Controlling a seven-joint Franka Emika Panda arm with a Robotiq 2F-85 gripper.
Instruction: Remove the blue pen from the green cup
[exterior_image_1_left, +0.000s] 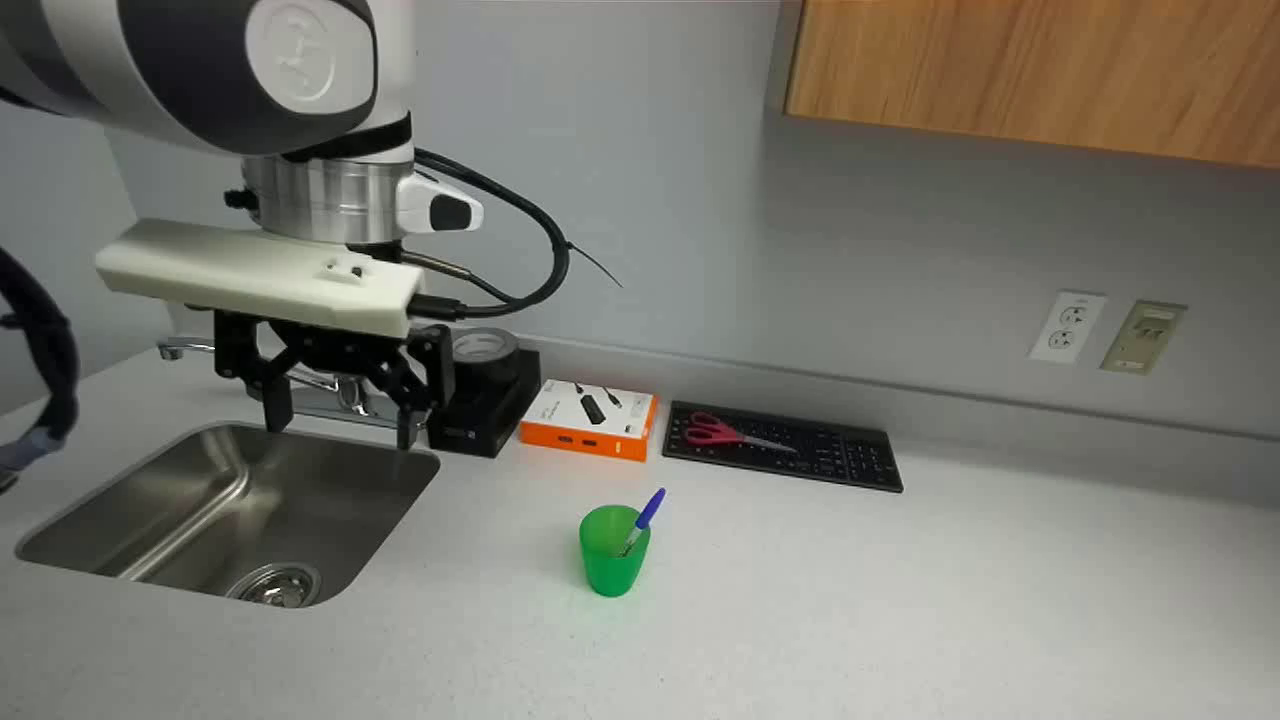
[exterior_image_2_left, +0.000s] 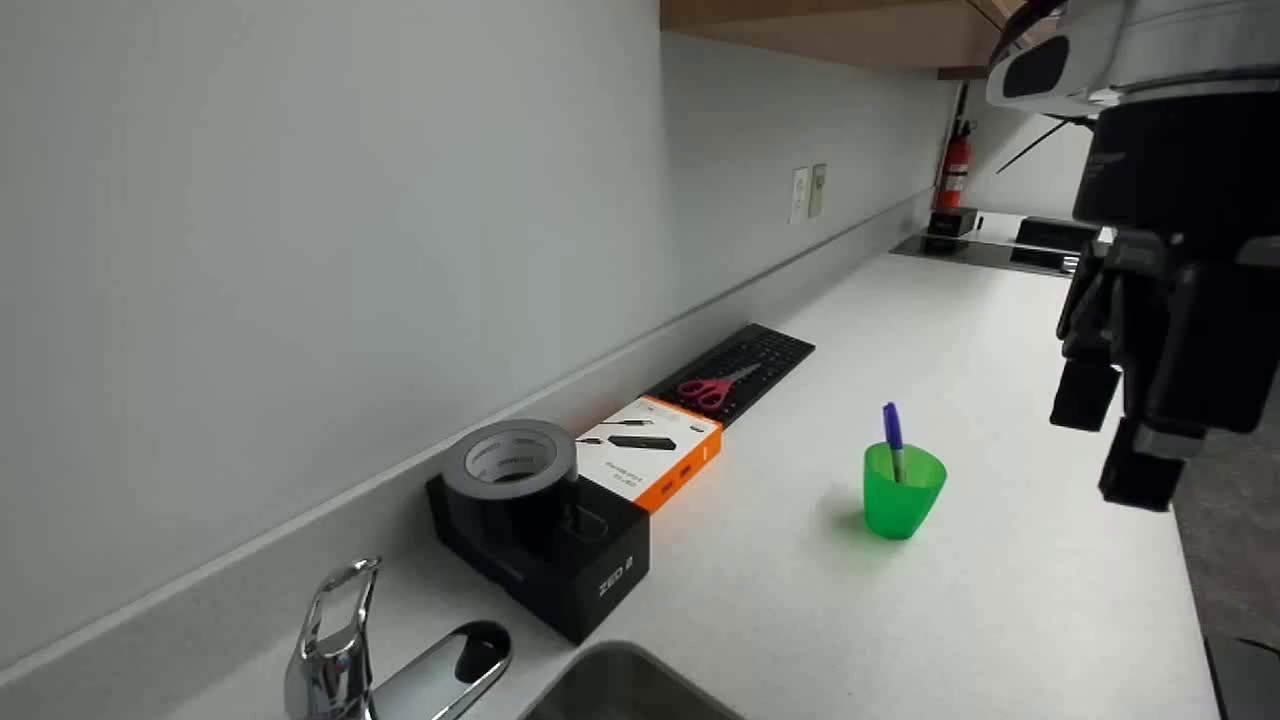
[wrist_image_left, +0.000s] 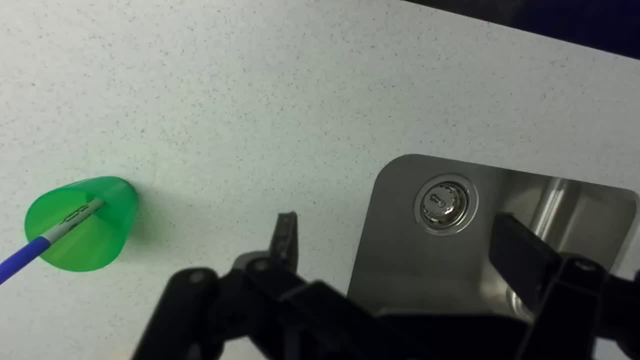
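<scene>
The green cup (exterior_image_1_left: 610, 572) stands upright on the counter. It also shows in an exterior view (exterior_image_2_left: 893, 511) and at the left of the wrist view (wrist_image_left: 95, 245). The blue pen (exterior_image_1_left: 650, 510) leans inside the cup with its blue cap above the rim; its cap also shows in an exterior view (exterior_image_2_left: 892, 428) and in the wrist view (wrist_image_left: 24, 259). My gripper (exterior_image_1_left: 341, 430) is open and empty, high above the sink, apart from the cup. Its spread fingers show in the wrist view (wrist_image_left: 395, 227) and in an exterior view (exterior_image_2_left: 1112, 440).
The sink (exterior_image_1_left: 330, 575) lies beside the cup, with a faucet (exterior_image_2_left: 335, 660) behind. Along the wall are a black box (exterior_image_2_left: 615, 580) with a tape roll (exterior_image_2_left: 510, 465), a white-orange box (exterior_image_1_left: 590, 440), and a black keyboard (exterior_image_1_left: 850, 458) with red scissors (exterior_image_1_left: 712, 430). A wooden cabinet (exterior_image_1_left: 1040, 75) hangs above.
</scene>
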